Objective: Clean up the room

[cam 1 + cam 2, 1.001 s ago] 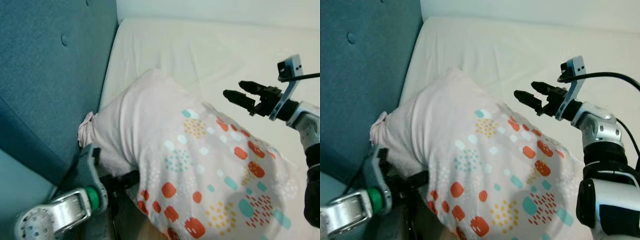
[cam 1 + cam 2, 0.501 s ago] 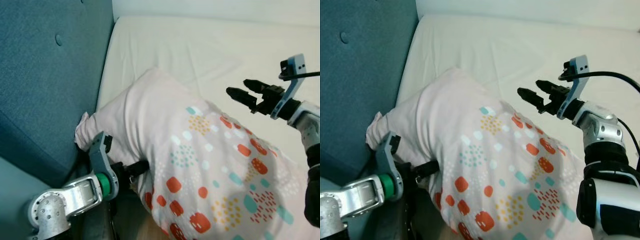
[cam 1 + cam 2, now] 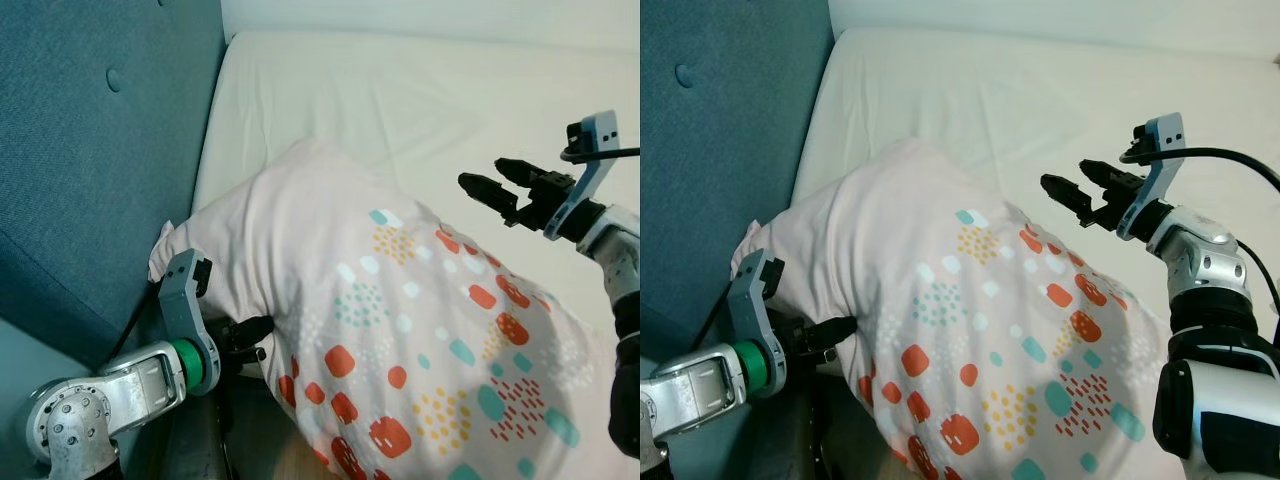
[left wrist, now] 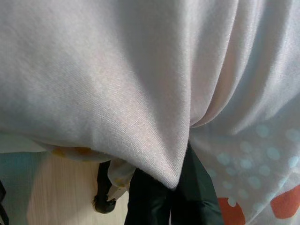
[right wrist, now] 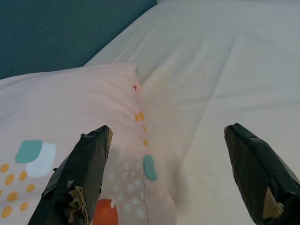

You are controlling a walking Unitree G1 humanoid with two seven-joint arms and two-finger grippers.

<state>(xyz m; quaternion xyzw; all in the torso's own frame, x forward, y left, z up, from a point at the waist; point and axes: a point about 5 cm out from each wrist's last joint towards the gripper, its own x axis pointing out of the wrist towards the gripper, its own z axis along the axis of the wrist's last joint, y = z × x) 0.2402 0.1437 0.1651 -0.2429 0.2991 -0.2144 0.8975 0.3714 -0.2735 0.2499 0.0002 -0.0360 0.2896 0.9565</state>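
Observation:
A pale pink pillow (image 3: 400, 330) with orange, teal and yellow spots lies on the white mattress (image 3: 400, 90), its plain end against the teal headboard (image 3: 90, 150). My left gripper (image 3: 250, 335) is at the pillow's near left edge, shut on a fold of its fabric. In the left wrist view the black fingers (image 4: 197, 201) pinch that pink cloth (image 4: 140, 84). My right gripper (image 3: 487, 177) hovers open a little above the pillow's far right side, with nothing between its fingers. The right wrist view looks past them (image 5: 167, 132) onto the pillow (image 5: 56, 122) and the mattress (image 5: 211, 56).
The upholstered headboard runs along the left of the bed. The mattress stretches bare beyond the pillow to the back wall (image 3: 420, 15). Wooden floor (image 4: 51, 197) shows under the pillow's edge in the left wrist view.
My left arm has come up and nearer the pillow's edge, still gripping it. The right gripper has drifted slightly right, staying open.

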